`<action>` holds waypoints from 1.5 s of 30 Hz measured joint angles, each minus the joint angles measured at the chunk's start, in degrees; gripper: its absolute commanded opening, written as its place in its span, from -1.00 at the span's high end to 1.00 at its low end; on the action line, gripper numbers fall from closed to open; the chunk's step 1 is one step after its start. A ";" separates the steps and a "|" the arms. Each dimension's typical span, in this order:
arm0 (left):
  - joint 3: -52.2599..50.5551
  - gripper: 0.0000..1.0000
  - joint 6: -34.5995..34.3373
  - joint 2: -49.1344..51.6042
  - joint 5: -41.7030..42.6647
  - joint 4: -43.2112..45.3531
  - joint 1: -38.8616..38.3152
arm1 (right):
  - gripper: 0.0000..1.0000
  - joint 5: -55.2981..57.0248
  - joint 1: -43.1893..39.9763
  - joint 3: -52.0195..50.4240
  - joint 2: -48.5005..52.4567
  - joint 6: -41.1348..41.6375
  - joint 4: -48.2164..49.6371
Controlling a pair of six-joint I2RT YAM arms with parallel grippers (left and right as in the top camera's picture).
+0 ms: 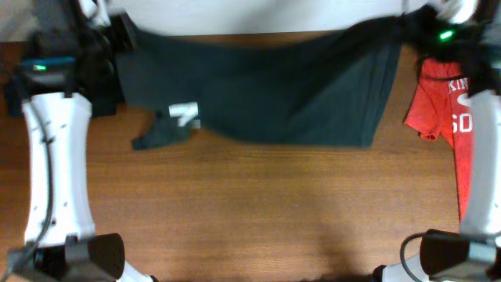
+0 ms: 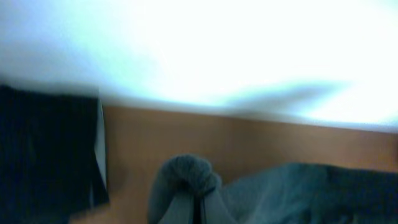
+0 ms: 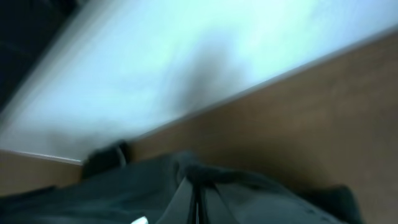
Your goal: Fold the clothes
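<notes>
Your left fingers (image 1: pixel 124 33) and right fingers (image 1: pixel 413 30) are both clamped shut on bunched corners of the dark green-black T-shirt (image 1: pixel 274 86). It's soft cotton, stretched wide along the far edge of the brown wood desk (image 1: pixel 250 211), with white print (image 1: pixel 185 115) showing at its near left. At far right, the red printed T-shirt (image 1: pixel 442 102) lies rumpled.

Bare table (image 1: pixel 250 211), dark shirt (image 1: pixel 274 86) beyond

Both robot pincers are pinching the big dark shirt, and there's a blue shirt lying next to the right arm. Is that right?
Not quite. Next to the right arm lies a red shirt, not a blue one; the overhead view shows it. The rest stands: the left pincer and the right pincer both pinch the big dark shirt.
</notes>
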 measured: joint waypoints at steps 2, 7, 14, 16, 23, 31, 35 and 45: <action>8.90 0.99 0.50 -0.52 -0.15 -2.43 0.15 | 0.92 -0.42 -3.43 9.51 -0.33 -0.24 -4.04; 24.63 0.99 1.95 -4.85 -0.55 -11.06 1.11 | 0.91 -0.63 -11.65 23.32 -4.48 -1.95 -13.03; 19.43 0.99 2.16 2.51 -0.31 -23.67 1.05 | 0.92 -0.44 -8.92 16.63 0.83 -8.22 -24.57; 15.96 0.99 2.16 7.19 0.46 -26.91 1.05 | 0.92 0.74 -7.89 12.04 3.43 -10.27 -27.61; 6.97 0.99 3.91 16.13 5.86 -38.97 0.70 | 0.92 5.42 -5.81 -2.91 5.81 -16.85 -34.88; 7.06 0.99 7.89 14.99 7.06 -50.71 -1.29 | 0.92 22.45 -5.81 -3.37 5.66 -14.58 -41.18; 6.56 0.99 8.17 14.53 7.02 -52.39 -2.84 | 0.92 27.58 -5.81 -3.37 5.66 -12.35 -41.16; -10.32 0.99 5.75 -1.62 1.81 -52.57 -6.97 | 0.92 30.69 -5.81 -5.84 4.90 -11.76 -45.99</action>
